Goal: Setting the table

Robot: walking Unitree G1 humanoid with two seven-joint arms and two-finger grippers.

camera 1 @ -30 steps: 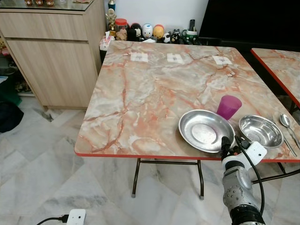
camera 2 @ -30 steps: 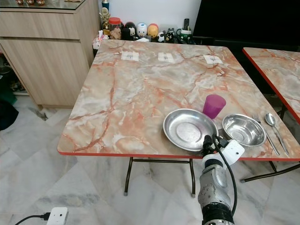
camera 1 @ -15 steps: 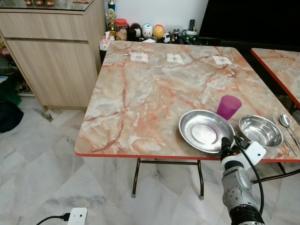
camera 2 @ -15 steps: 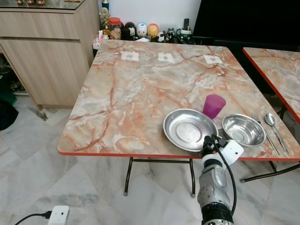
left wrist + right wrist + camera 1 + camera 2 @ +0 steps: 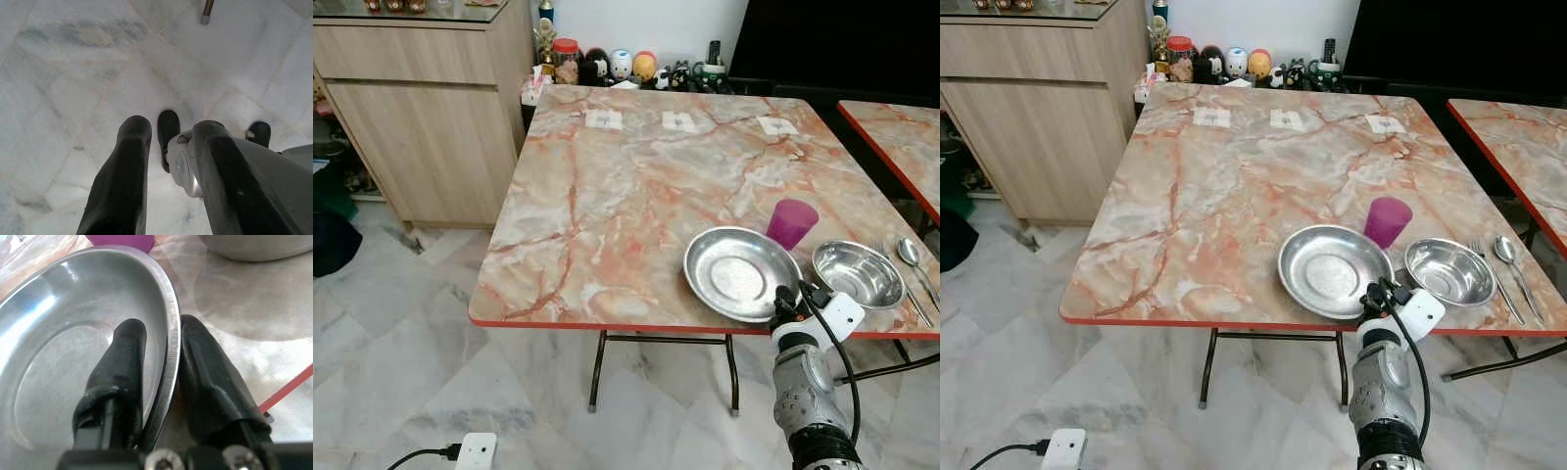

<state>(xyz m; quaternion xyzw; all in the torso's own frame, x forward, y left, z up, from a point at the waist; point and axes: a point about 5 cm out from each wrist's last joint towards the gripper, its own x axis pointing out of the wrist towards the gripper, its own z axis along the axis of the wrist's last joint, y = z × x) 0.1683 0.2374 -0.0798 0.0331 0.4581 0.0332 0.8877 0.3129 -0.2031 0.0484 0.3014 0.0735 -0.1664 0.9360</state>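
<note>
Left eye view: a marble table with a red edge stands on a pale tiled floor.

A wood cabinet is beside it, and little toys line the wall. The plate sits near the front edge, by a purple cup, a bowl, a fork and a spoon. The right gripper pinches the plate's rim. The plate has slid a bit to the left since before. The left gripper hangs over the floor, fingers apart.
</note>
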